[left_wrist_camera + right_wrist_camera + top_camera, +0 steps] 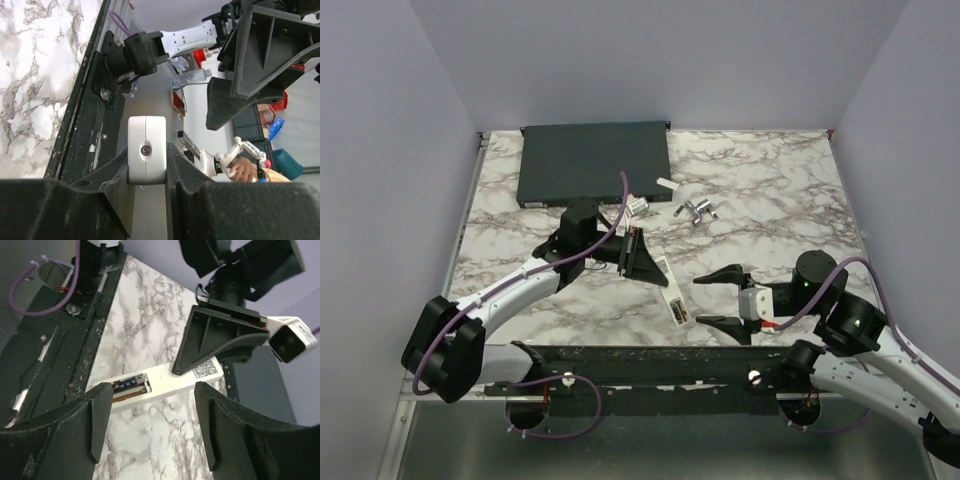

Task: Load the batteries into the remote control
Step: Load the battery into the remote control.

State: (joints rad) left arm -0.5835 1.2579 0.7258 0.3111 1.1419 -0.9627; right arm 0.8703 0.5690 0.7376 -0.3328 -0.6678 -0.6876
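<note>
The remote control (670, 290) is a slim white bar held above the marble, back face up. Its battery compartment (131, 386) is uncovered at the near end. One dark battery (125, 384) lies in the upper slot; the lower slot shows a brownish strip that I cannot identify. My left gripper (638, 252) is shut on the remote's far end, and that white end (146, 150) sits clamped between its fingers (115, 170). My right gripper (702, 300) stands open just right of the remote's near end, holding nothing. Its fingers (100, 415) are spread wide above the marble.
A large flat dark-grey box (595, 165) lies at the back left. A small white piece (665, 183) and a silvery metal object (697, 211) rest to the right of it. The black base rail (650, 365) runs along the near edge.
</note>
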